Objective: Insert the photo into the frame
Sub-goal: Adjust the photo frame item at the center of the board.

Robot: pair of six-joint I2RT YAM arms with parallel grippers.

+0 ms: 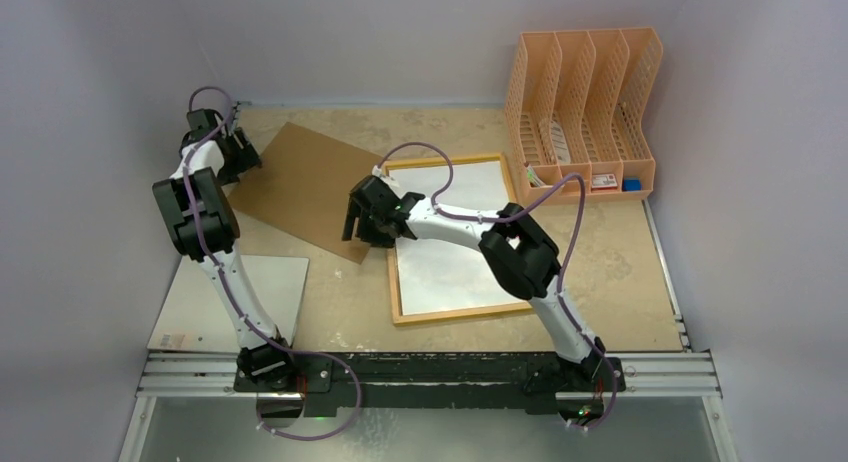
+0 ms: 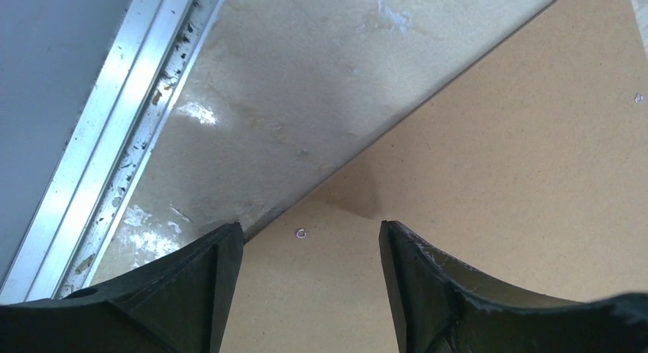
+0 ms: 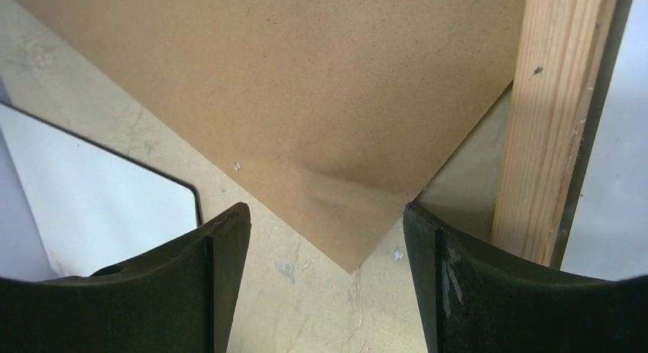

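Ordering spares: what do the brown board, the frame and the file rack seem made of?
The brown board: probably hardboard or fibreboard, matte, finely speckled, no grain. The frame: unfinished light wood on this side, grain lines showing. The file rack: likely moulded peach plastic, with slotted mesh walls.

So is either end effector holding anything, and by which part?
Nothing is held. Left end effector: open over an edge of the brown board. Right end effector: open over its corner, beside the frame.
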